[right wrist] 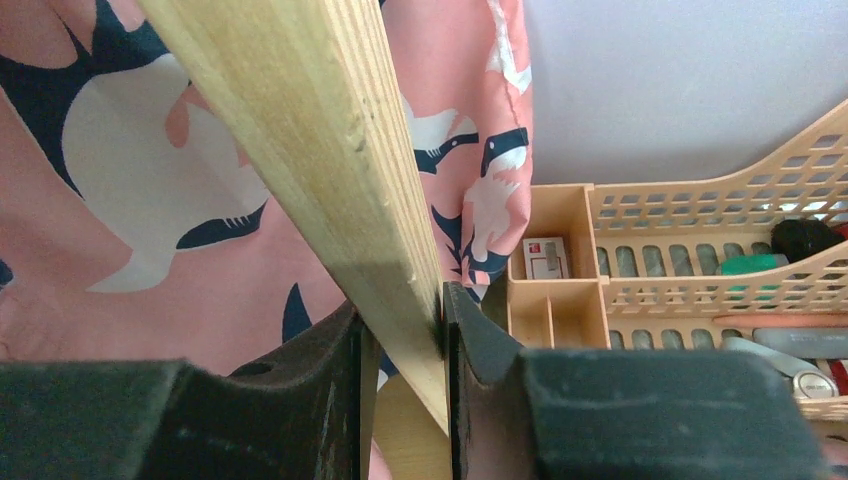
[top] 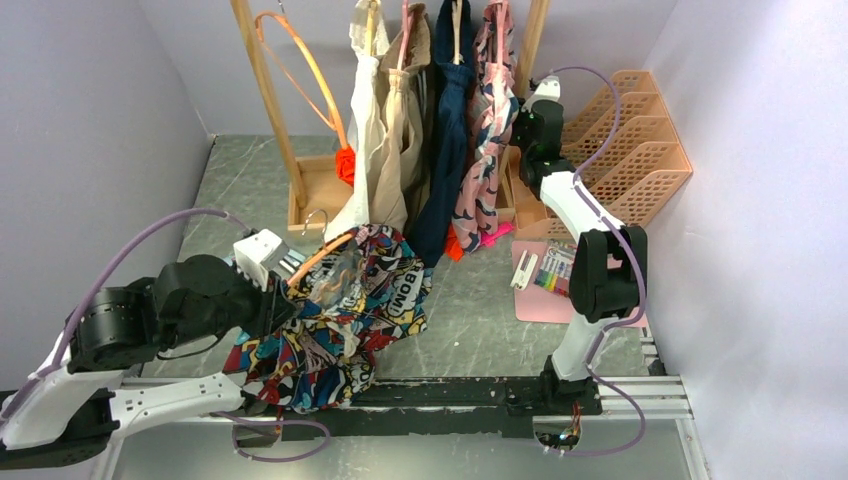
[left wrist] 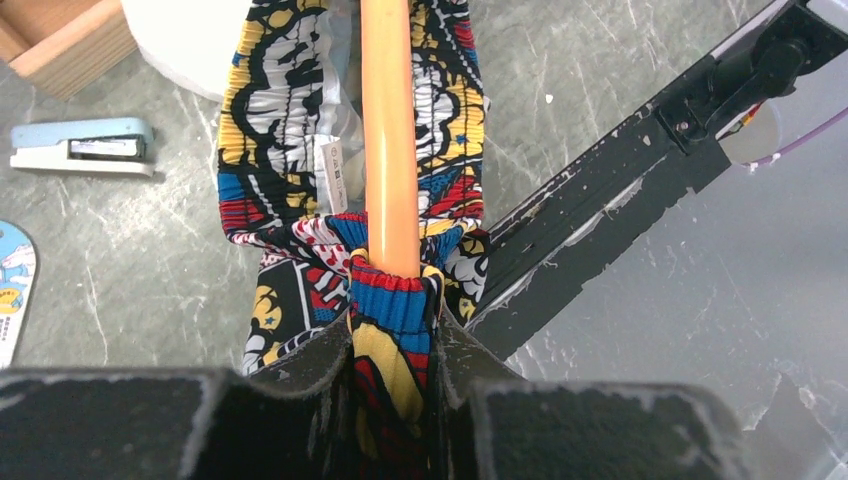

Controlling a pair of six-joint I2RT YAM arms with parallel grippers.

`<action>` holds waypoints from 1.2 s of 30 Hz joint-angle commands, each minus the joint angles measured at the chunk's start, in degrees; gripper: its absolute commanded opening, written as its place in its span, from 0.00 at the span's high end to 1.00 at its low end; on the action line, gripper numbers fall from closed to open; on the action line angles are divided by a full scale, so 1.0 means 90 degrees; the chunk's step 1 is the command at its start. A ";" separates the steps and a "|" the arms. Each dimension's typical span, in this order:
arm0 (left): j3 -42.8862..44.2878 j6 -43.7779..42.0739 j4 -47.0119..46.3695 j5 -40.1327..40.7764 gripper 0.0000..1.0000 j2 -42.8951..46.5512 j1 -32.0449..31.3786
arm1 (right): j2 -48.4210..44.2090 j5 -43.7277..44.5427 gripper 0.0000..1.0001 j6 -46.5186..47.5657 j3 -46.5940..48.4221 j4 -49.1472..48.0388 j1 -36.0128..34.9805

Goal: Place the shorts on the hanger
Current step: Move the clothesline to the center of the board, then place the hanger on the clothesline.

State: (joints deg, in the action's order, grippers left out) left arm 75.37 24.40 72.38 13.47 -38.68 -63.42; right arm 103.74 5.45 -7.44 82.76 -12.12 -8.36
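**Left end effector pinches the shorts on the hanger; right one clamps the rack post**

Our left end effector (left wrist: 395,370) is nearly closed. Its two black fingers (left wrist: 310,370) press a bunched fold of the shorts (left wrist: 440,120) between them, at the blue and yellow elastic waistband. The hanger (left wrist: 390,140) runs straight up from that pinch, and its orange bar disappears into the gathered waistband just above the fingertips. We cannot tell whether the fingers also bear on the bar inside the cloth.

From the top camera, the shorts (top: 350,310) hang spread above the counter (top: 470,300) in front of the left arm. Their lower part hangs over the black rail (top: 450,395) at the near edge. The hanger (top: 320,255) slants along their upper left side, with its silver hook (top: 315,215) pointing toward the wooden rack base (top: 320,190).

Our right end effector (right wrist: 405,340) is closed to a narrow gap on the rack post (right wrist: 330,180), with both fingers touching the wood. The pink-and-navy animal-print garment (right wrist: 150,200) hangs just behind it, and the peach organizer (right wrist: 700,210) sits to its right.

For room to move, a strip of bare grey counter lies between the shorts and the pink mat (top: 540,295). A pale blue stapler (left wrist: 85,148) lies near the shorts on the left. The hung garments crowd the far edge.
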 commanded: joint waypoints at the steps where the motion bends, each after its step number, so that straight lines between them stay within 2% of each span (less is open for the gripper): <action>1: 0.0667 0.0369 0.0448 0.0454 0.93 -0.0138 0.0035 | -0.0420 0.0607 0.81 -0.0411 -0.0140 -0.0349 0.0397; 3: 0.0926 0.0467 0.0703 0.0552 0.93 -0.0239 0.0035 | -0.0442 0.0562 0.67 -0.0589 -0.0099 -0.0263 0.0384; 5: 0.1108 0.0464 0.0864 0.0616 0.93 -0.0307 0.0040 | -0.0448 0.0547 0.59 -0.0755 -0.0035 -0.0127 0.0377; 15: 0.0854 0.0306 0.0884 0.0835 0.93 -0.0588 0.0151 | -0.1154 0.0808 0.41 -0.1396 -0.0402 0.0341 0.0243; 18: 0.0715 0.0237 0.0875 0.0879 0.93 -0.0716 0.0181 | -0.1594 0.0904 0.36 -0.1736 -0.0553 0.0751 0.0236; 21: 0.0646 0.0211 0.0869 0.0863 0.93 -0.0726 0.0181 | -0.2173 0.0694 0.24 -0.2007 -0.0736 0.1169 0.0226; 24: 0.0579 0.0185 0.0864 0.0773 0.93 -0.0621 0.0184 | -0.2897 0.0312 0.23 -0.2087 -0.0845 0.1583 0.0119; 26: 0.0526 0.0173 0.0864 0.0731 0.93 -0.0540 0.0181 | -0.3571 0.0073 0.24 -0.1940 -0.0949 0.1719 -0.0151; 28: 0.0472 0.0210 0.0857 0.0706 0.93 -0.0466 0.0180 | -0.4157 -0.0142 0.26 -0.1688 -0.1121 0.1615 -0.0758; 30: 0.0440 0.0246 0.0864 0.0688 0.93 -0.0431 0.0182 | -0.4528 -0.0847 0.26 -0.1475 -0.1237 0.1402 -0.1280; 33: 0.0384 0.0235 0.0862 0.0699 0.93 -0.0452 0.0181 | -0.4568 -0.1778 0.27 -0.1358 -0.1212 0.1222 -0.2301; 36: 0.0314 0.0209 0.0858 0.0729 0.93 -0.0475 0.0181 | -0.4426 -0.2063 0.29 -0.1220 -0.1473 0.0742 -0.3344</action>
State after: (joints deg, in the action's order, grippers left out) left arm 78.85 26.92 81.93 19.27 -42.70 -62.08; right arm 61.14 -4.16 -21.19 72.60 -1.58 -29.56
